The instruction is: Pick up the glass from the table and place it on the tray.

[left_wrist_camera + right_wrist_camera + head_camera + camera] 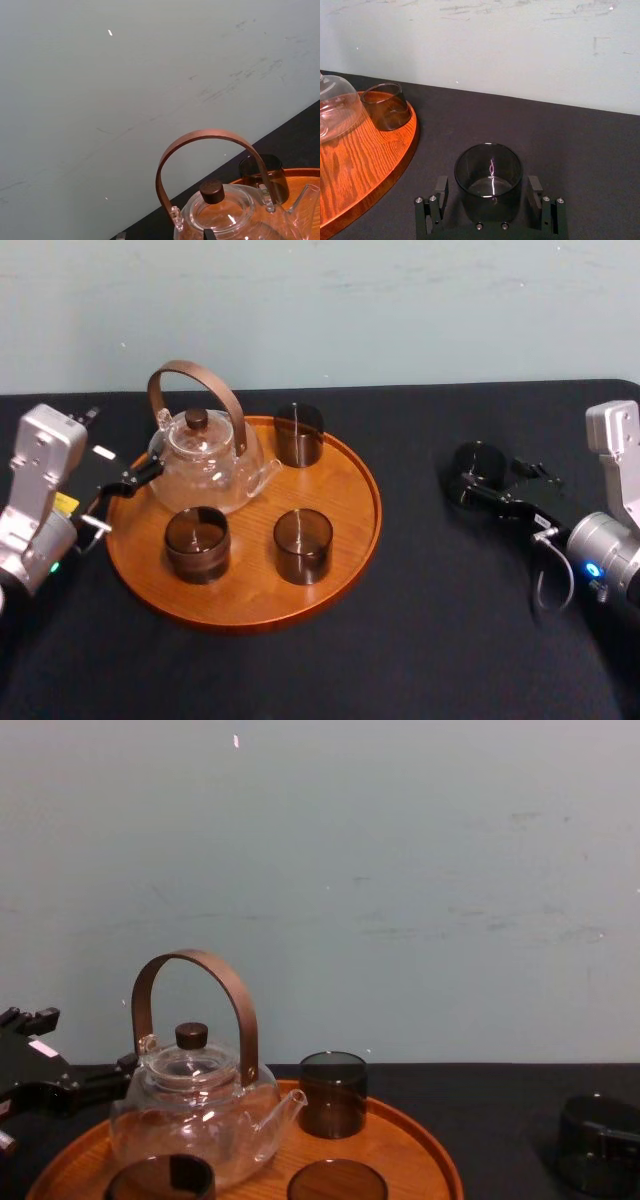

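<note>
Locate the glass (478, 464) on the table (420, 640), well to the right of the tray (352, 502) and clear of its rim. Read the long axis as vertical: standing upright on its base, open mouth up, with a straight, dark smoked wall and no lean. Look down through the mouth in the right wrist view to a bare bottom marked by one bright streak of reflected light. Find the right gripper (488, 184) also to the right of the tray, straddling the glass with fingers (441, 189) spread, one on each side of the wall. Note a narrow gap between each finger and the glass: apart, not clamped. Observe the tray lying flat on the table with four items inside its low rim. Identify a clear teapot (205, 455) at the tray's back left, with lid seated, brown arched handle raised and spout aimed toward the tray's right side. Identify a second glass (299, 434) at the tray's back, just beside the spout, a third glass (197, 543) at the front left, and a fourth glass (303, 545) at the front centre. Note all three upright with mouths up. Find the left gripper (132, 478) at the tray's left edge, just beside the teapot. Treat its state as open and empty.
</note>
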Available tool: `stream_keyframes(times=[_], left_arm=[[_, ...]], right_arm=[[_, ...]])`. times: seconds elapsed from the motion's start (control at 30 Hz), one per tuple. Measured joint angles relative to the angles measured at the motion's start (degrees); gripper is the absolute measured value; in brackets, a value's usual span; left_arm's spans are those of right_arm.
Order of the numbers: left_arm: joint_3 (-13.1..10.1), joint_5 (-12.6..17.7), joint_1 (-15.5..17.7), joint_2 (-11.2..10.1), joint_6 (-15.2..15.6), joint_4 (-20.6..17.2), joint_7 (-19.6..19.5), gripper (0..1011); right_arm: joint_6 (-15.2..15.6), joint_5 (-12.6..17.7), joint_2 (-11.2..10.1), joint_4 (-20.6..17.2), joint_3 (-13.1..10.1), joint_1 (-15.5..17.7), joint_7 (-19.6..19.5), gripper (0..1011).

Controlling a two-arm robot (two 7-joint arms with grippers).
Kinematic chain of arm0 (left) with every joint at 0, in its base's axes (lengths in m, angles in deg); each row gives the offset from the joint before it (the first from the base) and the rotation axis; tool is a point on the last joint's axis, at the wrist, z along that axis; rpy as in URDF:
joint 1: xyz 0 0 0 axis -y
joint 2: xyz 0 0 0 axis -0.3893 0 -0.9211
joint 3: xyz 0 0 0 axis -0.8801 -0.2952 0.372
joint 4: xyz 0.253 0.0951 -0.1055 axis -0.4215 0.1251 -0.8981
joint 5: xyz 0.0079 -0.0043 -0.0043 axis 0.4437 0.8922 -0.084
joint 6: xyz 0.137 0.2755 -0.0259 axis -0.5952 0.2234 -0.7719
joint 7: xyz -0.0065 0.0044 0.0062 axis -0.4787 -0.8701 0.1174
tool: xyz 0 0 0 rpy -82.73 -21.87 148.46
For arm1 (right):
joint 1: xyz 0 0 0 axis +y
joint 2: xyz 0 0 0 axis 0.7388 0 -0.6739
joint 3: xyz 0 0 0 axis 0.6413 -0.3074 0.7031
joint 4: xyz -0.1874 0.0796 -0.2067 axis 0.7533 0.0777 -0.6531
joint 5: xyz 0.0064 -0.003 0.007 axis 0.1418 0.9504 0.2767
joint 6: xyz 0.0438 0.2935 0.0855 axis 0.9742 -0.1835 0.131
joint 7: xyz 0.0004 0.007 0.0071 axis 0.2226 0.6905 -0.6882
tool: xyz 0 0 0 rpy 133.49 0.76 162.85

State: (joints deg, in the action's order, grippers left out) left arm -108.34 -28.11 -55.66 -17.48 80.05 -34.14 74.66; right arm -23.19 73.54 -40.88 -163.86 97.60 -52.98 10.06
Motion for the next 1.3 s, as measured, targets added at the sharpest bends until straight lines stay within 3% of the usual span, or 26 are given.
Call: stream_keyframes(times=[0.97, 1.3], left_arm=[[0.0, 0.0, 0.0, 0.0, 0.0, 0.0, 0.0, 1001], [0.0, 0.0, 0.0, 0.0, 0.0, 0.0, 0.0, 1001]], right_arm=[[-1.2, -2.6, 2.7, 7.8, 1.7, -6.3, 1.0, 1002], [-1.2, -3.1, 3.1, 8.7, 1.8, -6.9, 0.8, 1002]])
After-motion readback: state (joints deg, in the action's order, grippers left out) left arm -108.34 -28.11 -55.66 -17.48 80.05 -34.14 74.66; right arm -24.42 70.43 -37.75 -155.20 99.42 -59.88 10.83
